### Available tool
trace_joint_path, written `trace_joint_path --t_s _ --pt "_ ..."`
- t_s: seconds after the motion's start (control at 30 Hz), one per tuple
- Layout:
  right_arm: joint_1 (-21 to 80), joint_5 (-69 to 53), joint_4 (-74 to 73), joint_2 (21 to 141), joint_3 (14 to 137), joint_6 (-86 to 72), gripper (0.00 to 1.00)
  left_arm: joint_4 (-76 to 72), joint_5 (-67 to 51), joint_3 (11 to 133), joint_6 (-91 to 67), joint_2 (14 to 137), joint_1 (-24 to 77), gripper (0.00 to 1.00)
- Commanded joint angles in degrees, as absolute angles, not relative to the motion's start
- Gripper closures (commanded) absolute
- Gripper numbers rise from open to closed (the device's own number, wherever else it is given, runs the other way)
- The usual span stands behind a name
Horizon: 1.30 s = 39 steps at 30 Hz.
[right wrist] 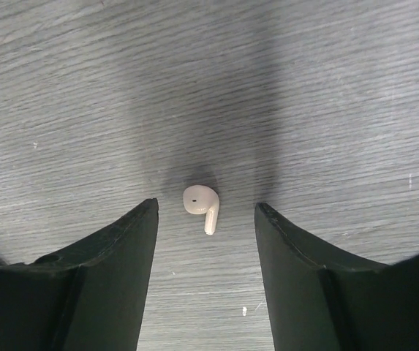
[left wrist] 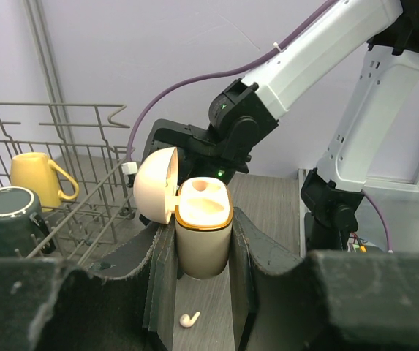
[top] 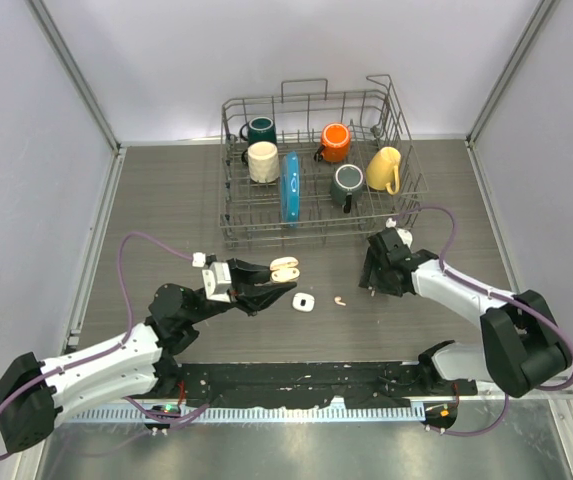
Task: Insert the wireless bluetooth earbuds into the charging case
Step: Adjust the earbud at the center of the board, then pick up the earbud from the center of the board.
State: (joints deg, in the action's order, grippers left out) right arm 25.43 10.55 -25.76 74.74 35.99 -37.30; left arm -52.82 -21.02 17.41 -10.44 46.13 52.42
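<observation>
Clamps the charging case (left wrist: 203,252), lid up, upright in the left gripper (left wrist: 202,228); holds the right gripper (right wrist: 205,212) over one earbud (right wrist: 198,199) on the table (right wrist: 304,88), jaws spread wide, empty.

A robotics lab test cell; two robot arms, the left arm (top: 96,365) and the right arm (top: 456,285), stand bolted at the near edge of a dark wood-grain table (top: 166,200); plain pale walls (top: 266,50) and bare metal frame posts (top: 74,70) box the table in; purple cables (top: 119,265) loop off both arms; a wire dish rack (top: 366,222) holds mugs (top: 335,141).
</observation>
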Motion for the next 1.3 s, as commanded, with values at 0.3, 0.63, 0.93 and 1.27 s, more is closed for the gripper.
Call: trace_joint_path --t_s 0.3,0.63,0.93,1.27 --pt "25.58 15.38 -25.14 63.38 36.65 -27.69 0.35 -46.49 -21.62 19.07 -5.63 40.69 52.56 1.00" --pt "25.58 10.10 -20.03 57.74 34.28 -26.00 0.26 -46.58 -21.44 19.42 -6.07 38.76 52.56 1.00" --pt "25.58 10.99 -25.05 64.24 39.72 -21.55 0.11 -46.93 -21.27 19.25 -5.19 38.85 52.56 1.00" --pt "25.58 13.36 -25.14 67.85 39.90 -22.15 0.29 -47.98 -19.95 18.28 -6.06 38.41 52.56 1.00"
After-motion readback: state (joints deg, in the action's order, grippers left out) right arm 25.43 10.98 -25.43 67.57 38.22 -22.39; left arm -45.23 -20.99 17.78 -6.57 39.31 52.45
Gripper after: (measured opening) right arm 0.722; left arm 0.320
